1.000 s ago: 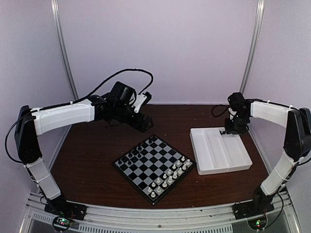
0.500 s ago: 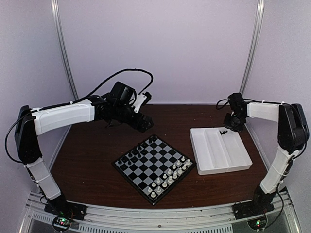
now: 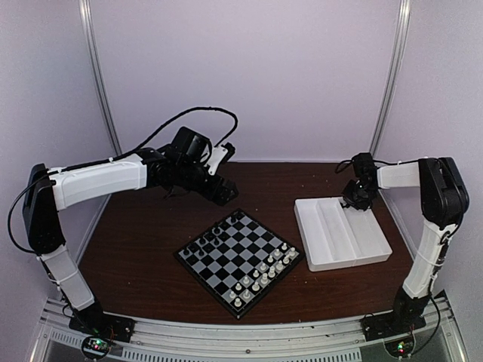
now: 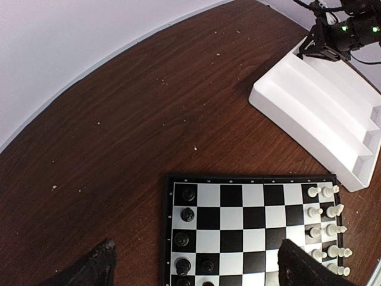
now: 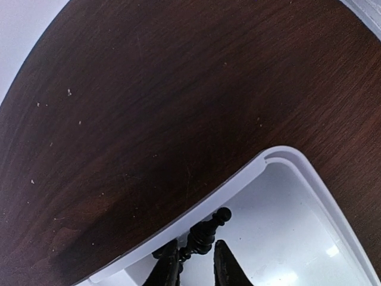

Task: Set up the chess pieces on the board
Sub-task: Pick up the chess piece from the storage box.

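**Item 1. Right gripper (image 5: 193, 268).** The two dark fingers are parted close to one black chessman (image 5: 205, 233), with nothing gripped.
- Chessman: glossy black, with a slim turned stem, ribbed collars and a small round knob on top. It lies in the tray, with the knob pointing away from the fingertips.
- Around the fingertips: the far end of the white tray (image 5: 286, 164), with its wall just beside them.
- Past the tray rim: bare brown table (image 5: 149, 107).
- Arm pose, seen from above: the upper link rises from the near right corner. The forearm runs level toward the centre, and the wrist (image 3: 355, 197) dips over the tray's far end.

**Item 2. Left gripper (image 4: 196, 271).** The fingers are spread wide, with nothing between them.
- Below the span of the fingertips: the board (image 4: 250, 229), flat, with black and pale checks and a thin black frame.
- Toward one fingertip: black chess pieces (image 4: 187, 214), squat, glossy and round-topped, in a column along the board's edge.
- Toward the other fingertip: white chessmen (image 4: 326, 210) in two rows.
- Arm pose, seen from above: the white forearm stretches from the left side toward the centre. The gripper (image 3: 223, 192) hangs over the table just beyond the board's far corner, well apart from the tray.
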You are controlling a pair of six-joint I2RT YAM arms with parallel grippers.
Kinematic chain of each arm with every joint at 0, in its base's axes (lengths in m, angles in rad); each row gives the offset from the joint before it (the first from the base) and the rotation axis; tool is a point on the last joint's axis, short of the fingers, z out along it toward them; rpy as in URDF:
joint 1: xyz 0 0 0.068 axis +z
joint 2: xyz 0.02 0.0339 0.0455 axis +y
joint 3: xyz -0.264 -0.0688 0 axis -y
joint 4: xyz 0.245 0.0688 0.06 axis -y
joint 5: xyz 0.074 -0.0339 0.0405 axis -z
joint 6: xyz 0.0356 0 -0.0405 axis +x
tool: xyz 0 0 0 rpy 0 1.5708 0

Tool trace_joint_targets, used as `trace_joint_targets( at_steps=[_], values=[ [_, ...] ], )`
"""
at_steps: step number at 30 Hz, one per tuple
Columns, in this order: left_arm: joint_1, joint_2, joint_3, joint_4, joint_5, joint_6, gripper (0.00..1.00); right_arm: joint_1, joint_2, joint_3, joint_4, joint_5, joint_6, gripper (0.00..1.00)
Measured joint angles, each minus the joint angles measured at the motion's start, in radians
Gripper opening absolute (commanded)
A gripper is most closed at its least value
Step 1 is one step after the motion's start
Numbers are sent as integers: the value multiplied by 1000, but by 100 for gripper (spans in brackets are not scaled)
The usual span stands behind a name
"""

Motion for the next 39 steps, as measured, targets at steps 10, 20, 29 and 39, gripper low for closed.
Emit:
trace_joint_targets(
  at_steps=[10, 20, 29, 39],
  values=[
    [0, 0, 0, 0, -1, 0, 94, -5, 52, -2, 26, -37, 23, 24],
    [0, 0, 0, 0, -11, 0, 94, -6, 85, 71, -61, -32, 1, 13],
    [0, 0, 0, 0, -16, 0, 95, -8, 78, 83, -109, -36, -55, 11],
    [0, 0, -10, 3, -16, 0, 95, -9, -113, -32, -238, -79, -173, 14]
  ],
)
